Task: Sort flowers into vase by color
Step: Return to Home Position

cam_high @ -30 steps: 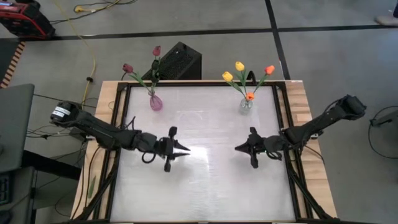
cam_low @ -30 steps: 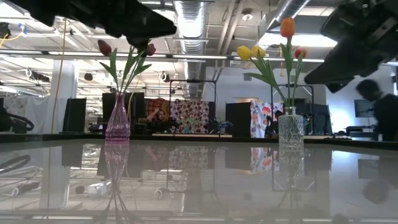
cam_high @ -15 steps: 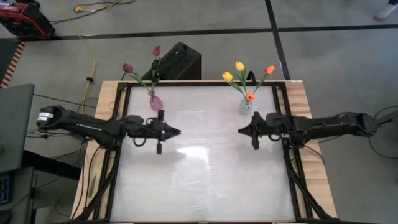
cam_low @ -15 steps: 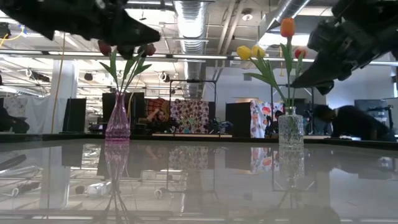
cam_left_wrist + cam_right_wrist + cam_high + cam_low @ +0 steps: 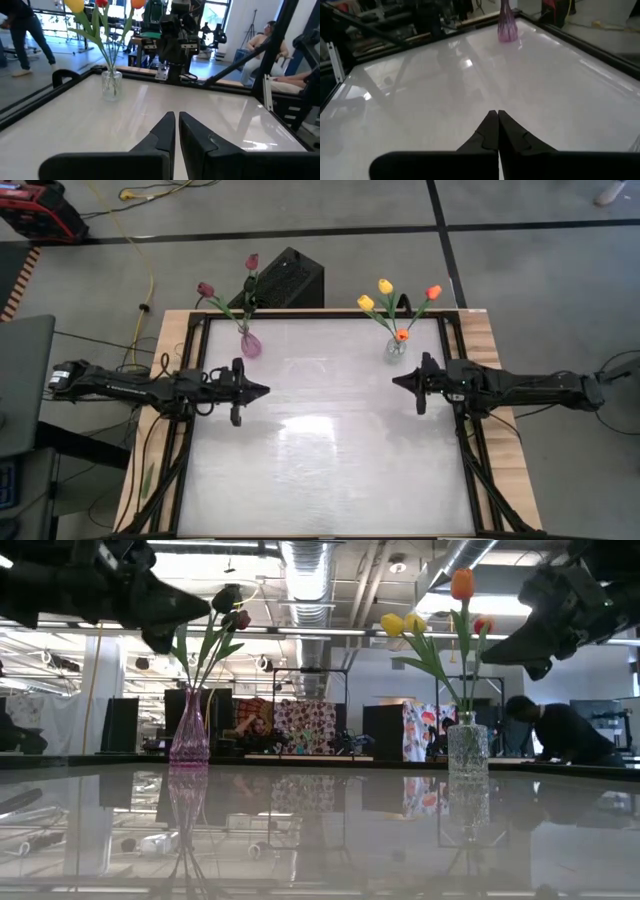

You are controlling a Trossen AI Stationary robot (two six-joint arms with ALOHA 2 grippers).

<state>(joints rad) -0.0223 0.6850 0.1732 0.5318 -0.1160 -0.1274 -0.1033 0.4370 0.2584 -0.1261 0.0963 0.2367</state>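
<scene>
A pink vase (image 5: 250,345) stands at the table's far left and holds two maroon flowers (image 5: 205,288). At the far right, a clear glass vase (image 5: 396,346) holds yellow flowers (image 5: 385,285) and orange-red flowers (image 5: 433,292); all stems stand in the vases' necks. My left gripper (image 5: 262,390) is shut and holds nothing. It hovers level above the table's left part, nearer than the pink vase. My right gripper (image 5: 395,381) is also shut with nothing in it, and hovers nearer than the clear vase. The left wrist view shows the clear vase (image 5: 111,85), the right wrist view the pink vase (image 5: 507,25).
Black frame rails (image 5: 190,410) run along the table's left and right sides. A black box (image 5: 290,275) stands on the floor behind the far edge. The white tabletop (image 5: 330,450) spreads between and in front of both grippers. A person (image 5: 560,730) bends over in the room beyond.
Both grippers have drawn back from the table's middle. The left one has gone toward the far edge and then the left edge. The right one has gone toward the far edge and the right edge. Both arms now lie stretched out straight. The vases and flowers have kept still.
</scene>
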